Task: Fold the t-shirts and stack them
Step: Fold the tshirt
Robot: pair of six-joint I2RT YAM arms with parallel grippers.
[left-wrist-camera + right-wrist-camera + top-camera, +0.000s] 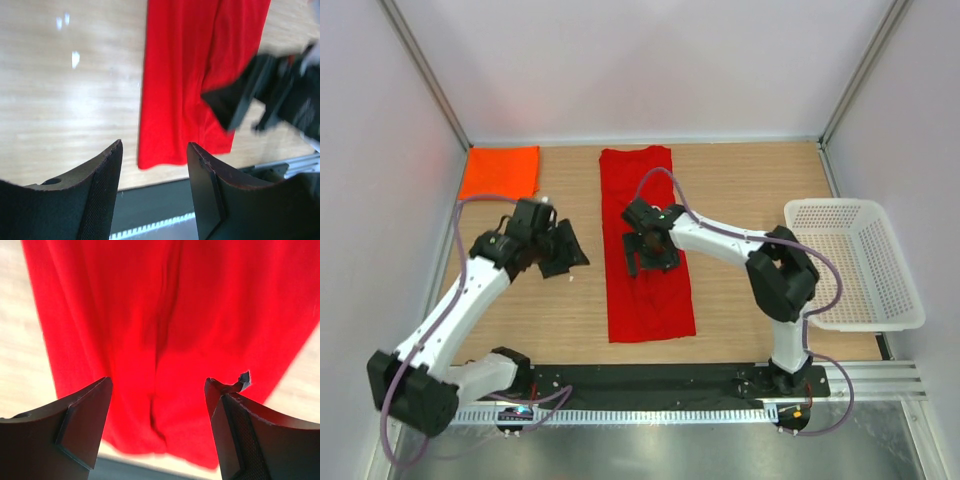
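Wood tabletop (750, 190), red t-shirt (648, 300) under right pincer (650, 256)

The left arm (460, 300) and right arm (720, 238) pair white link shells with bulky black joint housings; a slack mauve cable (665, 175) trails along each. The left end effector (563, 250) and right end effector (650, 250) are matt black, with broad wedge fingers (102, 190); the right wrist view's 3 o'clock finger has a frayed pale tip.

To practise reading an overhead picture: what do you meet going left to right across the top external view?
The orange t-shirt, left tool, red t-shirt, white mesh basket. The right tool overlaps the red t-shirt, so it is omitted.
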